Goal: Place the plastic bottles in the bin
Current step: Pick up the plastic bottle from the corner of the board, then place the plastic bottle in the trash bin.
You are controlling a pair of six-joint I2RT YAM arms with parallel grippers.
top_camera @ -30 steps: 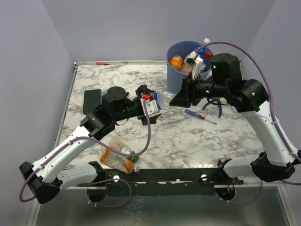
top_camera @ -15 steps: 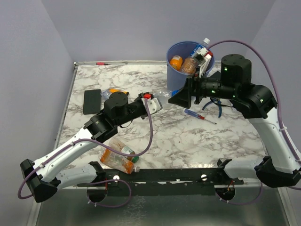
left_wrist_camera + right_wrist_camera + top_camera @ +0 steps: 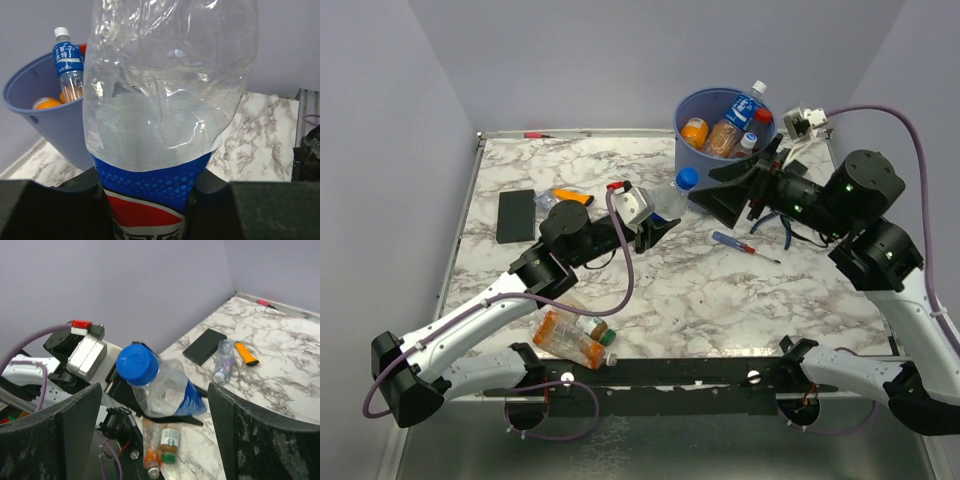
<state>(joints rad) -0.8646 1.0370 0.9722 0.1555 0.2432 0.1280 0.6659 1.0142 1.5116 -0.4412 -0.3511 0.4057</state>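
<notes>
My left gripper (image 3: 660, 222) is shut on a clear plastic bottle (image 3: 672, 198) with a blue cap (image 3: 687, 179) and a blue and red label (image 3: 150, 200). It holds the bottle off the table, left of the blue bin (image 3: 692, 160). The bin (image 3: 45, 115) holds several bottles (image 3: 725, 135). My right gripper (image 3: 725, 192) stands open in front of the bin, facing the held bottle (image 3: 167, 390), with the blue cap right at its fingertips (image 3: 55, 435). Two more bottles (image 3: 575, 338) lie near the front edge. A small clear bottle (image 3: 223, 357) lies beside the black slab.
A black slab (image 3: 515, 215) and an orange tool (image 3: 565, 196) lie at the left. A screwdriver (image 3: 745, 246) and blue-handled pliers (image 3: 786, 226) lie under the right arm. A red pen (image 3: 533, 133) rests at the back edge.
The left gripper shut on the blue-capped bottle and lifted it toward the bin. The right gripper let its bottle go into the bin, opened, and rose.
</notes>
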